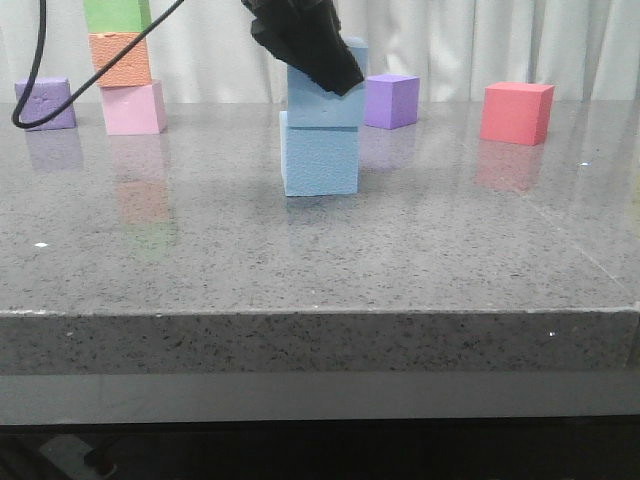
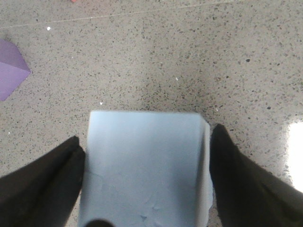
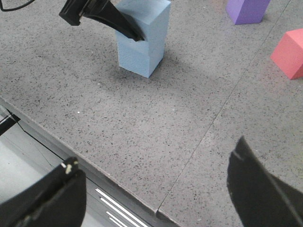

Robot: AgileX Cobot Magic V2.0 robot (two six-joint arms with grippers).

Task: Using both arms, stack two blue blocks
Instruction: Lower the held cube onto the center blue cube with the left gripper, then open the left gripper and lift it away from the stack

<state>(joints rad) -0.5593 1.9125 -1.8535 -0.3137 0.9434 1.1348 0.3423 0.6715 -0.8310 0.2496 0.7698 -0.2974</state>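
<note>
Pebbled sky-blue blocks (image 1: 320, 150) sit stacked, left pincer (image 2: 147, 175) clamped on top one; right pincer (image 3: 156, 189) apart.

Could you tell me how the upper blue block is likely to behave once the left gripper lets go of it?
The upper blue block looks like foam, so probably light and slightly squashy. It sits flat on the lower blue block, so it should stay, though a nudge might slide it. The left gripper flanks its sides.

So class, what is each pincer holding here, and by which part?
The left pincer has the upper blue block between its fingers, one on each opposite side face, as it sits on the lower blue block. The right pincer holds nothing.
</note>
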